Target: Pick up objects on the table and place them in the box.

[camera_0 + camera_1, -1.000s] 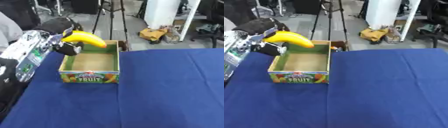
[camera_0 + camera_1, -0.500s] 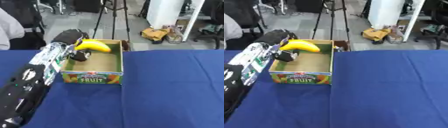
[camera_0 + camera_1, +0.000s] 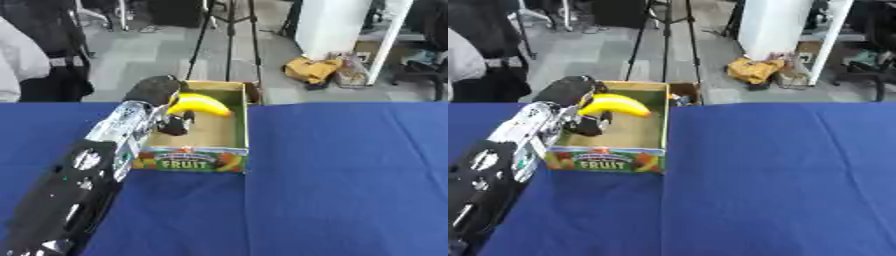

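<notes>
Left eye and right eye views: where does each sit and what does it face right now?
Left eye view: head camera, looking down over the blue table at the fruit box; left arm enters from lower left.
Right eye view: same head, beside it; left hand holds the banana over the box.
Shared: box, banana, left arm, floor clutter beyond. No right hand shows.

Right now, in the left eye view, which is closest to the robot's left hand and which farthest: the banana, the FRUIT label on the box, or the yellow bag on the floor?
1. Banana: held in the left hand, over the box.
2. FRUIT label: on the box's near wall, below the hand.
3. Yellow bag: on the floor beyond the table, far right.
</notes>
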Available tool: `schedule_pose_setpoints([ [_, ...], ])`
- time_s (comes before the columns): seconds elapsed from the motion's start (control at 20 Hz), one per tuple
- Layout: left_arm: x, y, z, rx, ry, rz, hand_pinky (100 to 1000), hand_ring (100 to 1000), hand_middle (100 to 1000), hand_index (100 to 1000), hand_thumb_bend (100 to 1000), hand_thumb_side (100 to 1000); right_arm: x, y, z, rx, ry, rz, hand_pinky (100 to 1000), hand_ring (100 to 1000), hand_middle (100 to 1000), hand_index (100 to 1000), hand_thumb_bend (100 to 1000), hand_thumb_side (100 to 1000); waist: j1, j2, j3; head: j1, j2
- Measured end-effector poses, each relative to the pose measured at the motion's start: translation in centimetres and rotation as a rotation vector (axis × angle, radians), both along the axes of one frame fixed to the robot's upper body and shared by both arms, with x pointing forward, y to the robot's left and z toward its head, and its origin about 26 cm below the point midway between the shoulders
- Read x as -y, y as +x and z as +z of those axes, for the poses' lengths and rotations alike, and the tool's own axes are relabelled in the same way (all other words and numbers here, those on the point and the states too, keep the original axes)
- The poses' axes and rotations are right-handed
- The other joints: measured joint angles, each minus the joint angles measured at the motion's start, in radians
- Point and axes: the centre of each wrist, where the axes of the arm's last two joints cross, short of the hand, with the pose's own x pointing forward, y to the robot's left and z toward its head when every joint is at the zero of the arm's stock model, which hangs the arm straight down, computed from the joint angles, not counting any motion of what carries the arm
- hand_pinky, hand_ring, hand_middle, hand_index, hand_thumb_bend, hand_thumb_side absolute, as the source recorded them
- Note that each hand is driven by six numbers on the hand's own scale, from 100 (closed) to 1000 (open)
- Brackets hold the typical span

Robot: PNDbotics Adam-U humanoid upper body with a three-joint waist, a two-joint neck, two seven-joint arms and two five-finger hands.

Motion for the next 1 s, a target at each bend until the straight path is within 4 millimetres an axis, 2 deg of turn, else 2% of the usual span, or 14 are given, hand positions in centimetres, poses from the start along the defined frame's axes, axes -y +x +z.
schedule_pose_setpoints([
  [0.45,0.1,0.3,-0.6,-0.074,0.06,0.006,519,747,848,1000,100,438,0.0,0.0,0.0,-0.001,0.0,0.002,748,851,607,819,100,988,0.0,0.002,-0.001,0.004,-0.001],
  [0.5,0.1,0.3,-0.6,-0.082,0.066,0.008,534,764,863,1000,100,447,0.0,0.0,0.0,-0.001,0.0,0.001,748,851,607,819,100,988,0.0,0.002,-0.002,0.004,-0.001],
  [0.85,0.0,0.1,-0.4,-0.09,0.061,0.003,523,743,829,998,100,456,0.0,0.0,-0.1,-0.003,0.001,0.0,747,849,608,816,100,985,0.0,-0.004,-0.002,0.005,0.0],
  [1.0,0.2,-0.6,0.7,-0.036,0.018,-0.028,500,704,771,948,100,478,0.1,-0.1,-0.3,-0.01,0.003,-0.005,747,848,608,816,100,984,0.0,-0.01,0.0,0.004,0.001],
])
